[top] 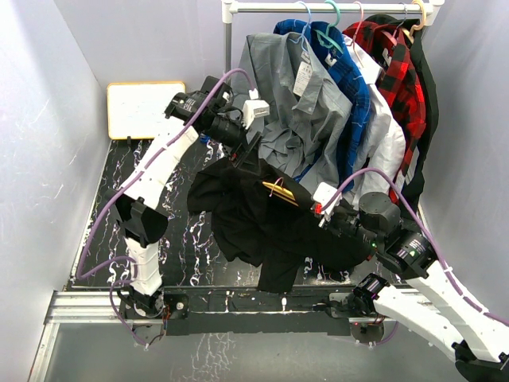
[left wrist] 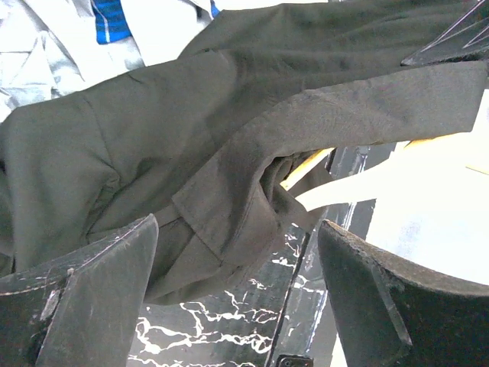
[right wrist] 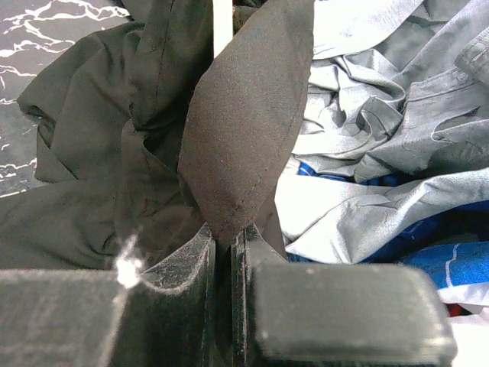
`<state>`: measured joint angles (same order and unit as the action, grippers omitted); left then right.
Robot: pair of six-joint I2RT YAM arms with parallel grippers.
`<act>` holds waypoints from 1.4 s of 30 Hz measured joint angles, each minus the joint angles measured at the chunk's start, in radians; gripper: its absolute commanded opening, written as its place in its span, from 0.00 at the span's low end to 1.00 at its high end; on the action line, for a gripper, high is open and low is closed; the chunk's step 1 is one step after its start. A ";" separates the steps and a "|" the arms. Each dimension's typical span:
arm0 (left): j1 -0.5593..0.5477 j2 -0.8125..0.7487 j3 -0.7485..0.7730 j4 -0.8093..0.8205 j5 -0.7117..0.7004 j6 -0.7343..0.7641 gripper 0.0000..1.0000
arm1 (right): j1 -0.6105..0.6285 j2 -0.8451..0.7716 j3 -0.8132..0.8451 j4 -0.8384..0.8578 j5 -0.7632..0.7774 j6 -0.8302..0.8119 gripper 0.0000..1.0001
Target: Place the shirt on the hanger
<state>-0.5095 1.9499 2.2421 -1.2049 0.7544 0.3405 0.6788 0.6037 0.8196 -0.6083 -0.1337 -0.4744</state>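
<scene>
The black shirt (top: 254, 219) hangs bunched between my two arms above the dark marbled table (top: 179, 247). A short piece of the yellow-orange hanger (top: 278, 189) shows in its folds, and a sliver of the hanger (left wrist: 306, 167) also peeks under the shirt (left wrist: 191, 138) in the left wrist view. My right gripper (right wrist: 227, 241) is shut on a pointed fold of the shirt (right wrist: 244, 138); from above, that gripper (top: 316, 207) sits at the shirt's right edge. My left gripper (left wrist: 238, 225) is open, fingers (left wrist: 92, 290) wide apart, with a shirt hem drooping by its tips. From above, the left gripper (top: 253, 159) is at the shirt's top edge.
Behind the shirt a rail (top: 334, 6) carries a grey shirt with a paper tag (top: 302, 111), blue and white garments and a red plaid shirt (top: 398, 72) on teal and light-blue hangers. A white board (top: 145, 107) lies at the back left. Walls close both sides.
</scene>
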 measured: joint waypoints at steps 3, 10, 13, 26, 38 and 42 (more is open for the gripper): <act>-0.018 0.000 -0.016 -0.005 -0.008 0.002 0.71 | 0.000 -0.001 0.000 0.000 0.000 0.000 0.00; -0.047 0.001 -0.016 -0.009 -0.005 0.012 0.52 | 0.000 -0.001 0.000 0.000 0.000 0.000 0.00; -0.056 0.001 -0.022 -0.010 -0.002 0.016 0.28 | 0.000 -0.003 0.000 0.001 0.004 0.000 0.00; -0.063 0.005 -0.029 -0.048 -0.029 0.033 0.00 | 0.001 -0.002 -0.030 0.037 0.032 0.028 0.00; -0.071 -0.197 -0.143 -0.055 -0.098 0.032 0.00 | 0.002 0.106 -0.050 0.208 0.140 0.174 0.00; -0.071 -0.275 -0.301 0.025 -0.121 0.017 0.00 | 0.008 0.154 -0.049 0.277 0.156 0.226 0.00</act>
<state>-0.5808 1.6745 1.9408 -1.1797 0.6338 0.3576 0.6872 0.7574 0.7704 -0.3313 0.0219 -0.2481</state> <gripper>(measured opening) 0.019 0.057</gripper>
